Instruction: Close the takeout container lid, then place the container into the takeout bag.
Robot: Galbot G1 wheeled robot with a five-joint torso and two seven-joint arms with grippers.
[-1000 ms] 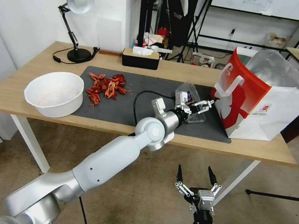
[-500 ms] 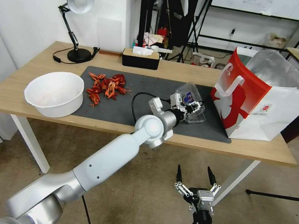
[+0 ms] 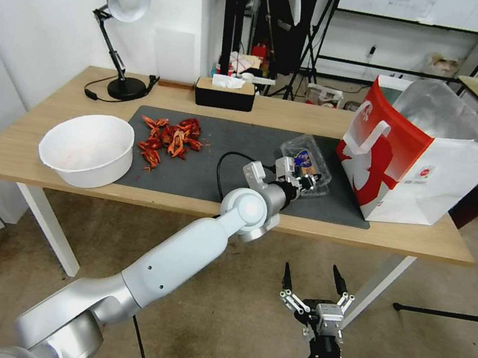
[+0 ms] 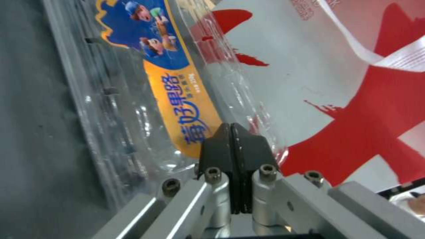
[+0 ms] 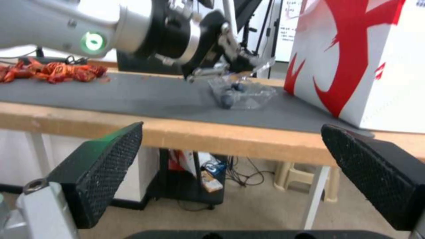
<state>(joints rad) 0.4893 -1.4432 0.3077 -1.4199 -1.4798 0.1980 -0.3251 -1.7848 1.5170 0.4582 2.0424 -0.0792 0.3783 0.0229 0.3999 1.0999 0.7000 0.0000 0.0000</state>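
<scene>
Although the left arm's wrist hides the near end of the container (image 3: 312,175) in the head view, the clear box is seen lying on the dark mat (image 3: 204,167) just beside the takeout bag (image 3: 417,159), with a narrow strip of bare mat between them. At the desk's (image 3: 12,161) left end a white bowl (image 3: 87,149) sits close to the front edge, and a heap of red crayfish (image 3: 170,135) lies on the mat beside it; open mat stretches from there to the container. The left end effector (image 3: 304,181) is clenched, its black fingertips (image 4: 232,149) pressed together against the edge of the takeout container lid (image 4: 146,76), by the orange end of its blue-orange label; whether any plastic is pinched between them is hard to make out. In the right wrist view the lid is tilted over the base, not yet flat, and a few dark patches (image 5: 230,94) show through the plastic. The bag stands upright near the desk's right end, mouth open, foil lining showing, its far side cut off behind its own wall. The right end effector (image 3: 314,291) hangs below the desk's front edge, well apart from everything, its fingers (image 5: 102,169) spread wide and released.
</scene>
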